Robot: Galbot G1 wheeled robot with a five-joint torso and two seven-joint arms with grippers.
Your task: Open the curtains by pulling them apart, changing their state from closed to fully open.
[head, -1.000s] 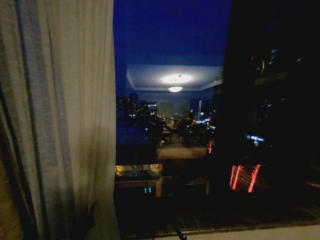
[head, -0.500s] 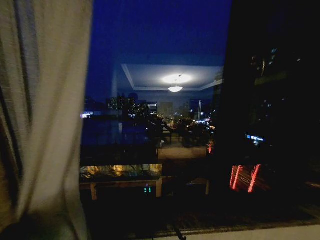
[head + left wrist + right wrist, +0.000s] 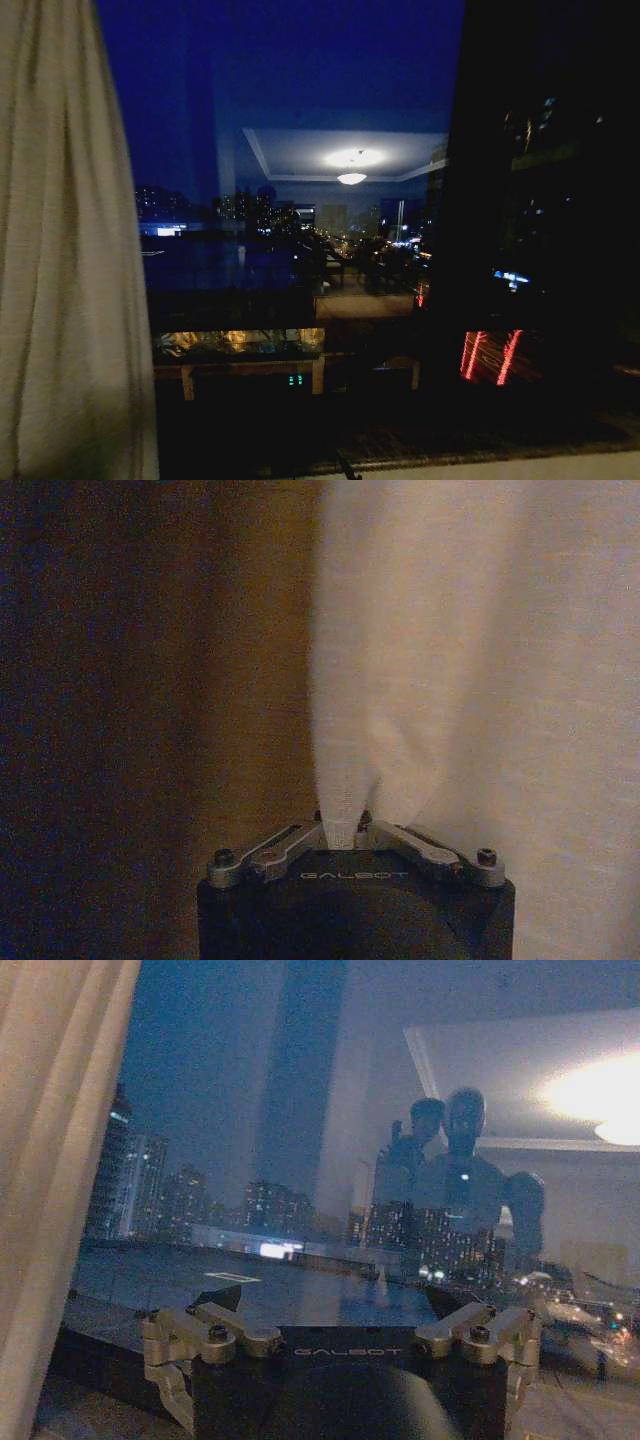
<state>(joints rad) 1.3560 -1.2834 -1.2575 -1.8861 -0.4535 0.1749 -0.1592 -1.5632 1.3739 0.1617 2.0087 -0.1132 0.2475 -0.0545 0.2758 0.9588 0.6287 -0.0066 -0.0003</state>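
- Sheer cream curtains [image 3: 65,260] gathered into a pleated bunch at the left edge of the head view, hanging from top to bottom of the frame.
- Dark window glass [image 3: 300,200] laid bare to the right of the fabric, showing a night skyline, lit buildings and red neon strokes lower right.
- Mirrored in the pane: a round ceiling lamp [image 3: 351,165] glowing under a recessed ceiling.
- Pale window sill [image 3: 500,467] running along the bottom right.
- Left gripper [image 3: 341,832] clamped tight on a pinch of the curtains [image 3: 470,680], fingers drawn together around a narrow fold that fans out wide away from them, seen from the left wrist.
- Dim brown surface [image 3: 150,680] beside the gripped cloth; too dark to tell what it is.
- Right gripper [image 3: 340,1345] held before the glass, fingers spread wide apart, nothing between them, seen from the right wrist.
- Edge of the curtains [image 3: 55,1160] hanging at one side of that right wrist picture, apart from the right gripper.
- Faint reflection of the robot [image 3: 455,1175] in the pane, against city lights.
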